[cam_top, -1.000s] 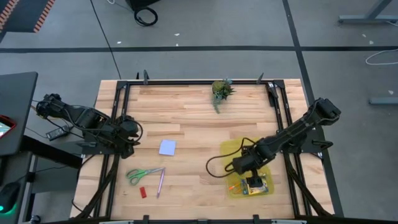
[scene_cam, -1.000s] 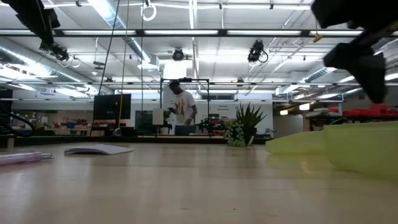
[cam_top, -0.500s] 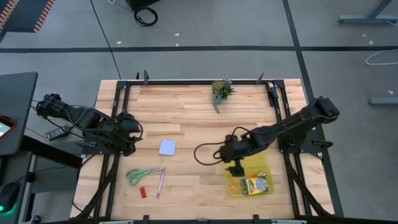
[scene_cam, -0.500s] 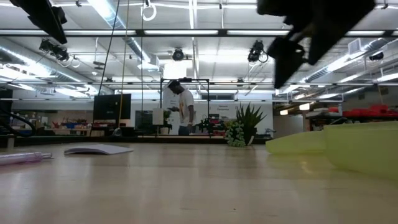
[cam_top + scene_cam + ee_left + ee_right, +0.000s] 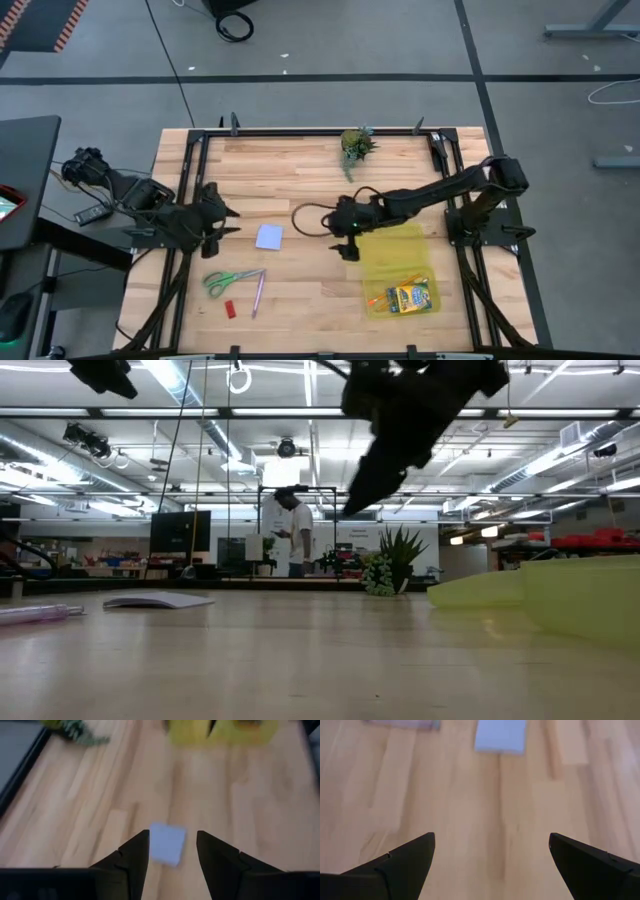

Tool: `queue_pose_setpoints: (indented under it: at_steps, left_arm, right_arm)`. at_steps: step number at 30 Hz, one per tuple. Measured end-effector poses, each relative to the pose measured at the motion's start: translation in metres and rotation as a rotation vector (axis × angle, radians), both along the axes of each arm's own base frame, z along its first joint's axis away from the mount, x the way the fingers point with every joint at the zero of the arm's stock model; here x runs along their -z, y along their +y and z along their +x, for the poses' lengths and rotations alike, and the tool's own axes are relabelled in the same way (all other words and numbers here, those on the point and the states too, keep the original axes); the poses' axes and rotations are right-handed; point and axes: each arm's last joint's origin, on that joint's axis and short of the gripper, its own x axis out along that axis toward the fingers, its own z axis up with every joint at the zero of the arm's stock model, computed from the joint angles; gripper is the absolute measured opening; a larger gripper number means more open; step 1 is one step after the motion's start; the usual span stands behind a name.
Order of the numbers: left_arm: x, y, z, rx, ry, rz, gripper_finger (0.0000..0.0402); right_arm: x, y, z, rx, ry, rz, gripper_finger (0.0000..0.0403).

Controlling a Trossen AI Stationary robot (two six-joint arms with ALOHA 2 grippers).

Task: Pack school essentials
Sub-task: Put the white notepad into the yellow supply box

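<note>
1. Four views, taken from overhead first: the right pincer (image 5: 347,247) hangs over the middle of the table (image 5: 300,170), spread wide and carrying nothing, between the light-blue note pad (image 5: 269,237) and the yellow case (image 5: 398,268). The crayon box (image 5: 410,298) already lies in that case. The left pincer (image 5: 222,220) sits near the table's left edge, just beside the pad, partly open and empty. The green-handled scissors (image 5: 230,280), pinkish pen (image 5: 257,292) and red eraser (image 5: 229,309) lie together toward the front left; the potted plant (image 5: 355,145) stands at the far edge.

2. From table height, the right arm's dark bulk hangs high in the middle, well clear of the wood. The pad (image 5: 158,600) lies flat at left, the pen (image 5: 35,613) nearer still, the case (image 5: 580,600) at right. A person (image 5: 292,532) stands far back in the room.

3. Looking past the left wrist, the pad (image 5: 166,843) sits ahead between its two parted fingers (image 5: 132,857), not touched.

4. Looking past the right wrist, the pad (image 5: 500,736) lies ahead on bare wood, well apart from the splayed fingertips (image 5: 405,857).

5. I'd judge the pad light, thin and a bit floppy, lying flush, so it wants pinching across one edge with a finger slid under; pressing it flat would likely just skid it.
</note>
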Motion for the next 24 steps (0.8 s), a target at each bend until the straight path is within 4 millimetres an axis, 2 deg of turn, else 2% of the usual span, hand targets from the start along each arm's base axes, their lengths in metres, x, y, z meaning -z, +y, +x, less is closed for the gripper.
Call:
queue_pose_setpoints:
  at_steps: [7,16,24]
  left_arm:
    - [0.027,-0.009,0.002,0.0,-0.17,-0.156,0.0172]
    - [0.051,0.005,-0.019,-0.091,-0.241,-0.232,0.0171]
    - [0.058,0.016,-0.035,-0.147,-0.308,-0.284,0.0171]
  right_arm:
    - [0.011,-0.016,0.022,0.025,-0.118,-0.017,0.0398]
    - [0.026,-0.026,0.046,0.031,-0.214,-0.048,0.0398]
    - [0.028,-0.025,0.096,0.042,-0.245,-0.109,0.0398]
